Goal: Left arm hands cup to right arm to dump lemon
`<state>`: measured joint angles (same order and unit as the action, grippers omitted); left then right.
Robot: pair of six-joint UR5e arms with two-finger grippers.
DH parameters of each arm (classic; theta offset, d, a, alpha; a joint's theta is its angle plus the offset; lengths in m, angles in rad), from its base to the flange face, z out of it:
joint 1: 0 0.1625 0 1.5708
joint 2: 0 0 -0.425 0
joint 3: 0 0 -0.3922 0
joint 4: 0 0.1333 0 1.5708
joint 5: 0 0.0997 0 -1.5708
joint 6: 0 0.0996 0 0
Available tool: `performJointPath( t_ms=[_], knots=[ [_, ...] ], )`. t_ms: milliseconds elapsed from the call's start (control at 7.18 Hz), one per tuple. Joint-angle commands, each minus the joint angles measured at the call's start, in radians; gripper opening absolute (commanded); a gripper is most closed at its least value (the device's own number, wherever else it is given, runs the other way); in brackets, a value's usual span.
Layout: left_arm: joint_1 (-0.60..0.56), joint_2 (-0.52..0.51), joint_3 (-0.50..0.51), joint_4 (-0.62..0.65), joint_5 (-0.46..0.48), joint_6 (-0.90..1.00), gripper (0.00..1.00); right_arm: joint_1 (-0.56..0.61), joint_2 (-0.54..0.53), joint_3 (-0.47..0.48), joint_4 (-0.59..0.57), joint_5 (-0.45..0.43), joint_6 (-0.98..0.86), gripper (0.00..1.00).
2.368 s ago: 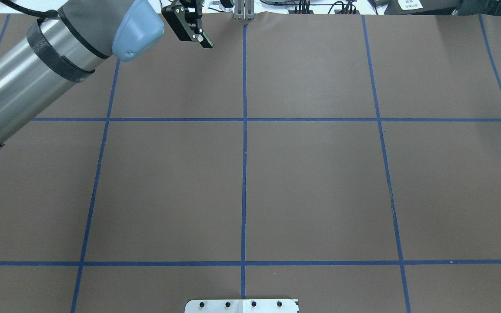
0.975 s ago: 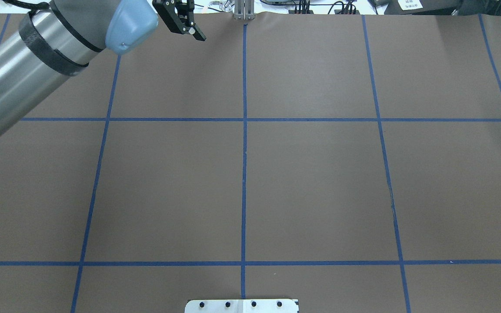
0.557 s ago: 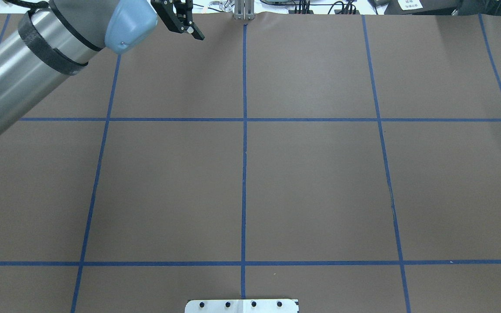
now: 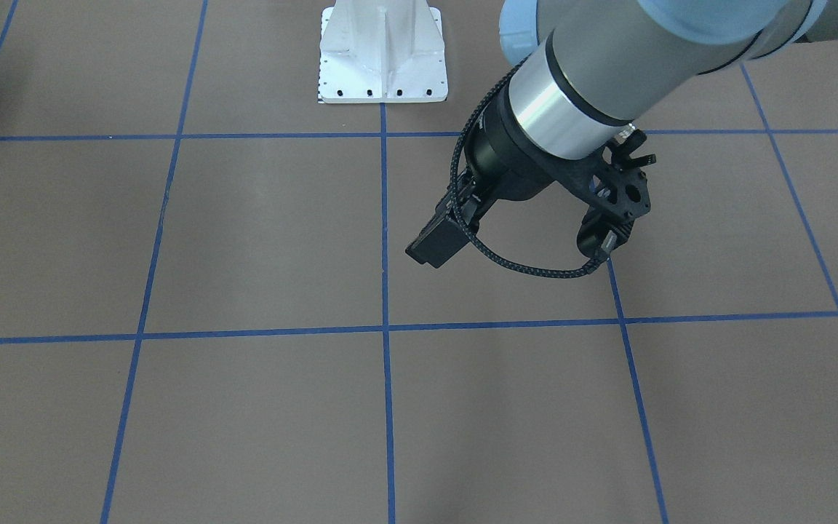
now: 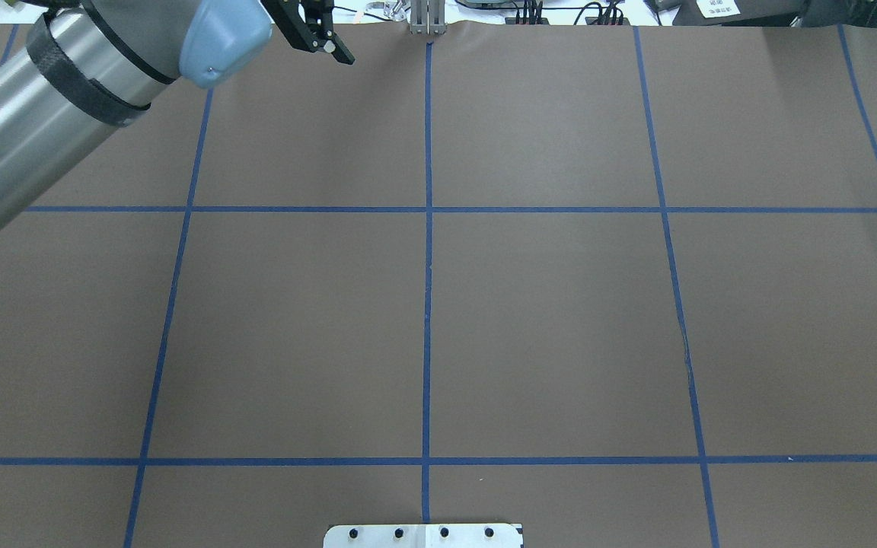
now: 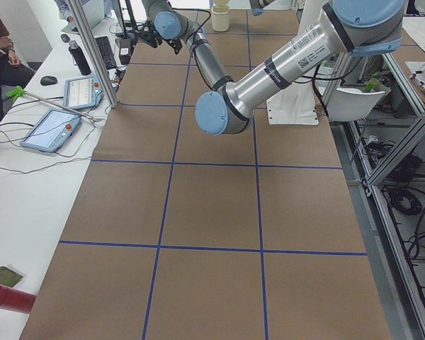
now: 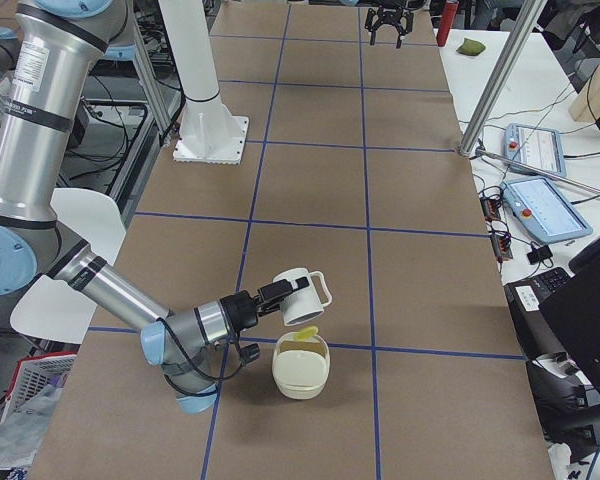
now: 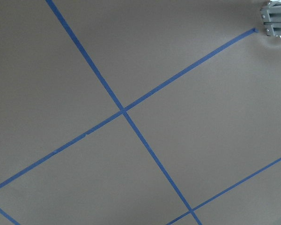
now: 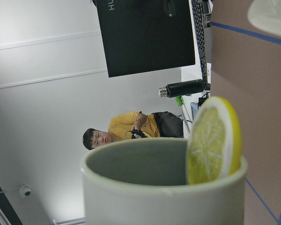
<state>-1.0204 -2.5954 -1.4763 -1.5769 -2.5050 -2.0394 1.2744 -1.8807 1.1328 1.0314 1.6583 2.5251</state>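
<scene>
Fingers of the left gripper (image 5: 330, 36) stand apart as it hovers above the far edge of the brown desk (image 5: 545, 320), which is marked with a blue tape grid (image 5: 427, 304). The left arm (image 5: 50, 114) stretches over the desk's left side, and a braided black cable (image 4: 535, 269) loops under its wrist. At the desk's other end the right arm (image 7: 110, 290) reaches low. The white cup (image 7: 298, 292) sits at the tip of the right gripper (image 7: 270, 297), tipped over a cream bowl (image 7: 300, 375) that stands on the desk. Those fingers are closed on the cup. The lemon (image 9: 210, 140), a yellow-green slice, stands on edge at the cup's lip, just above the bowl.
</scene>
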Motion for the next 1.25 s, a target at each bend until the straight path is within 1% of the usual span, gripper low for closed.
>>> performJointPath(
  t_ms=[0,139,279,557,836,1115],
  knots=[
    [-0.003,0.0,0.001,0.0,0.0,0.004,1.0,0.005,0.0,-0.002,0.004,0.0,0.034,0.0],
    [-0.004,0.0,0.001,0.0,0.0,0.004,1.0,0.008,0.0,-0.002,0.006,0.0,0.049,0.0],
    [-0.004,0.0,0.001,0.0,0.0,0.004,1.0,0.016,0.0,-0.001,0.006,0.0,0.105,0.0],
    [-0.004,0.0,0.002,0.0,0.0,0.013,1.0,0.019,0.0,-0.004,0.044,-0.002,0.171,0.0],
    [-0.007,0.0,0.002,0.0,0.0,0.018,1.0,0.02,0.0,-0.005,0.055,-0.002,0.185,0.0],
    [-0.009,0.0,0.005,0.0,0.0,0.018,1.0,0.051,0.005,-0.004,0.055,-0.002,0.259,0.0]
  ],
)
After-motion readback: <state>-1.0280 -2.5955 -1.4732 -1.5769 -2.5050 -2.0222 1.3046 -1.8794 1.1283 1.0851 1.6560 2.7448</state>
